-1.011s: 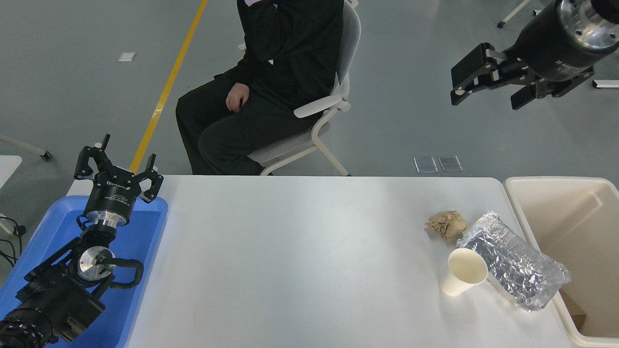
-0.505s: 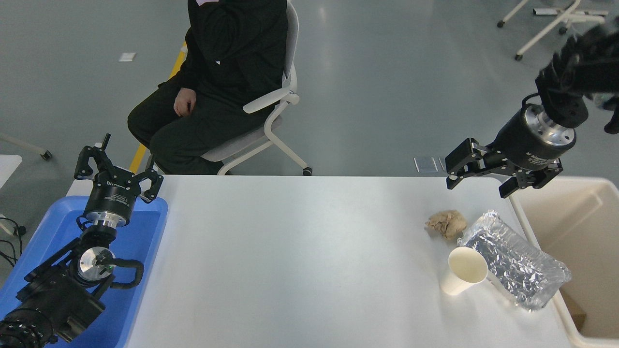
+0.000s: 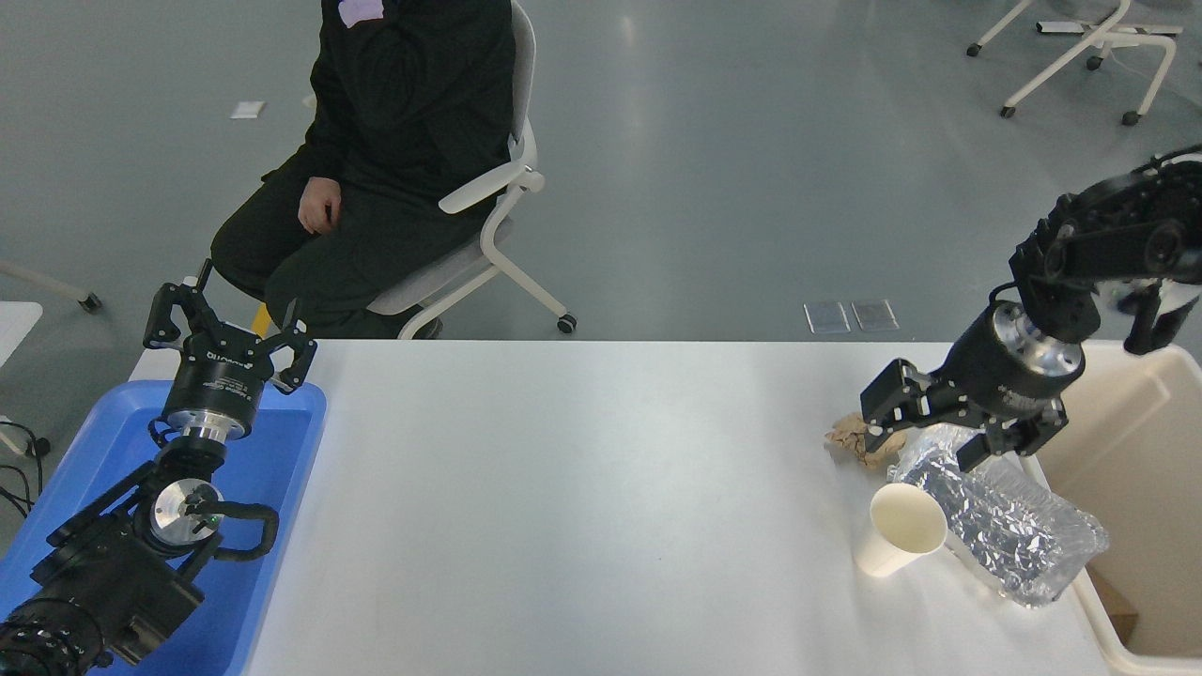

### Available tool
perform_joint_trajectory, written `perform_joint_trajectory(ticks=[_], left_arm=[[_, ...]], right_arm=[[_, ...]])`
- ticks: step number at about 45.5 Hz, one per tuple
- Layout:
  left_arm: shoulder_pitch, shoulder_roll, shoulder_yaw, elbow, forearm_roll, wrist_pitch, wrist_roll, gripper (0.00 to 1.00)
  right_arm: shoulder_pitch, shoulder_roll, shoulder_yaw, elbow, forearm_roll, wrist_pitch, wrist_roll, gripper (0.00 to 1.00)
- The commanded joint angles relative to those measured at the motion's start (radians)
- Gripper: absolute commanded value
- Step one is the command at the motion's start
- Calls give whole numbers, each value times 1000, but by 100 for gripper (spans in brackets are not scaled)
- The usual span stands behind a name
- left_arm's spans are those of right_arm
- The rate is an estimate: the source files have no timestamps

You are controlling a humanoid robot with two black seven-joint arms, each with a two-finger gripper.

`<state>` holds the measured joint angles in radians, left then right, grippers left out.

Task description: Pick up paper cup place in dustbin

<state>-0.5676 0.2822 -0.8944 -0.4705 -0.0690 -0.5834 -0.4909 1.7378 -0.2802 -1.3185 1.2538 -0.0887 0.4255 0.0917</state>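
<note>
The right gripper (image 3: 925, 430) hung with its jaws spread wide and nothing between them, right of centre in the frame, over the crumpled brown paper ball (image 3: 853, 437) and the upper end of the silver foil bag (image 3: 1003, 521). That spread probably suited the job: the jaws looked wide enough to take the paper cup (image 3: 899, 540), which stood upright just below, its open mouth facing up, touching or almost touching the bag's left edge. The gripper was apart from the cup, above it in the frame.

The bag lay between the cup and the dustbin (image 3: 1024, 460), whose beige wall filled the right edge, so the carry looked short, though the cup would likely have to pass over the foil.

The right arm entered from the right edge, bent down at the wrist, its silver cuff angled toward the lower left.

The left gripper (image 3: 230, 329) sat parked at the lower left over the blue tray (image 3: 291, 441), fingers parted. A person sat on a chair in the upper left, beyond the table (image 3: 563, 507).
</note>
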Motion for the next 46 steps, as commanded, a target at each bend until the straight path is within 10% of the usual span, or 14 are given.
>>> perform_joint_trajectory(ticks=[1, 23, 36, 46], left_arm=[[0, 0, 0, 0, 0, -1, 0, 99], [0, 0, 0, 0, 0, -1, 0, 99], [0, 0, 0, 1, 0, -1, 0, 99], [0, 0, 0, 1, 0, -1, 0, 99]], right_arm=[[-67, 1, 1, -14, -9, -71, -38, 94], [-170, 3, 61, -48, 1, -82, -38, 90], [-196, 1, 67, -74, 3, -88, -40, 66], [-196, -4, 71, -74, 44, -88, -40, 30]])
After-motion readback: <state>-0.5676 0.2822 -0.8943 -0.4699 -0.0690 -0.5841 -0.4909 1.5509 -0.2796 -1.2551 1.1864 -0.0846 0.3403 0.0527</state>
